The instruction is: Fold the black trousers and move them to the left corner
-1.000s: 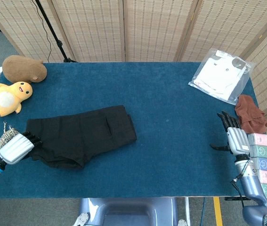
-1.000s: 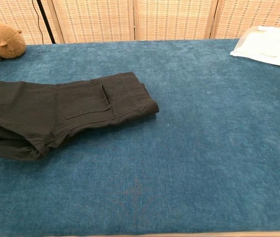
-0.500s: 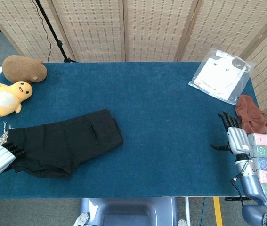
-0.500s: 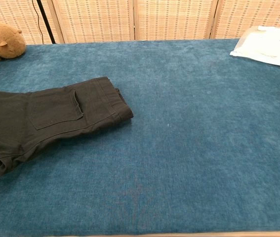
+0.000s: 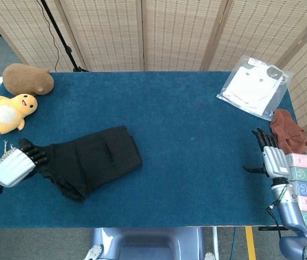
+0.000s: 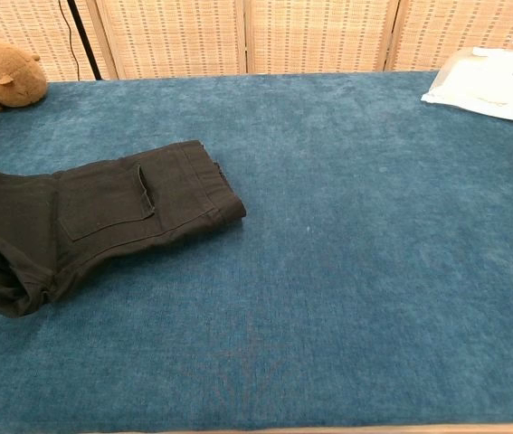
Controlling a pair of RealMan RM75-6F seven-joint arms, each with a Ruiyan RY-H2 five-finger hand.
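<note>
1. Your left hand (image 5: 13, 164) has lifted a little over the table's left edge since half a second ago, its dark fingers (image 5: 34, 154) now on the left end of the black trousers (image 5: 95, 160) (whether they pinch cloth or only rest on it, I cannot tell).
2. The trousers have bunched up: their left end is shorter than before, while the folded right end sits about where it was, on the blue table (image 5: 196, 162) left of centre.
3. Your right hand (image 5: 268, 156) has not moved, fingers spread, holding nothing, near the table's right edge.
4. Only the head view shows either hand; it also shows the yellow plush (image 5: 10, 111).
5. The chest view gives the trousers' back pocket (image 6: 104, 201) and a rolled lower-left end.
</note>
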